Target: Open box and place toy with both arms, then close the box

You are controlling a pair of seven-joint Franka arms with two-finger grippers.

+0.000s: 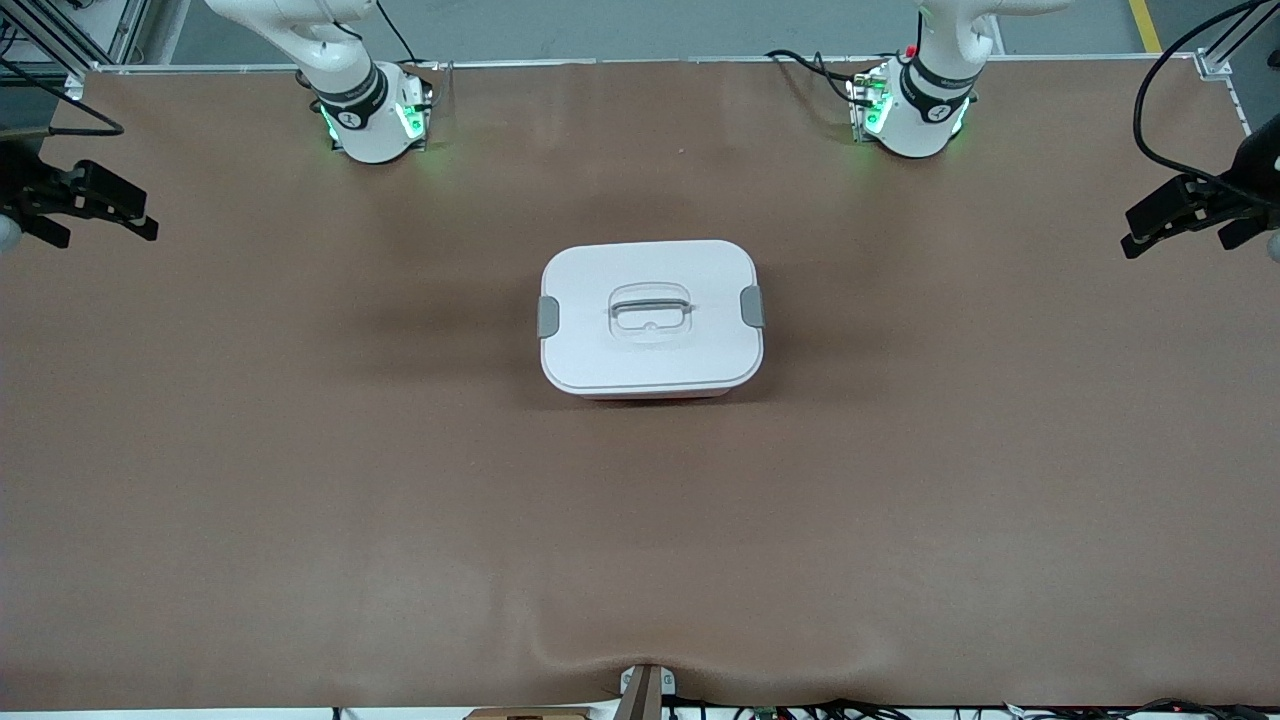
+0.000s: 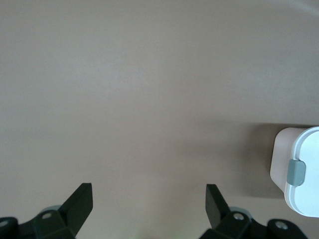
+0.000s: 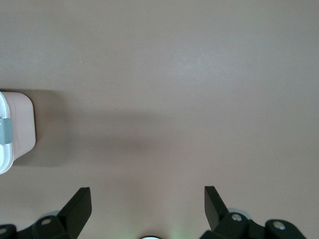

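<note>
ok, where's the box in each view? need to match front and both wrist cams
Front view: the box sits mid-table, lid on, between the two arm bases' ends.
Left wrist view: only one end of the box shows at the frame edge, past the open left gripper.
Right wrist view: one end shows at the edge, past the open right gripper.
Shared landmark: the grey side clips.

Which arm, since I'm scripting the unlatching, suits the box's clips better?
Neither: the open left end effector faces one grey clip on the box, the open right end effector the other clip.
</note>
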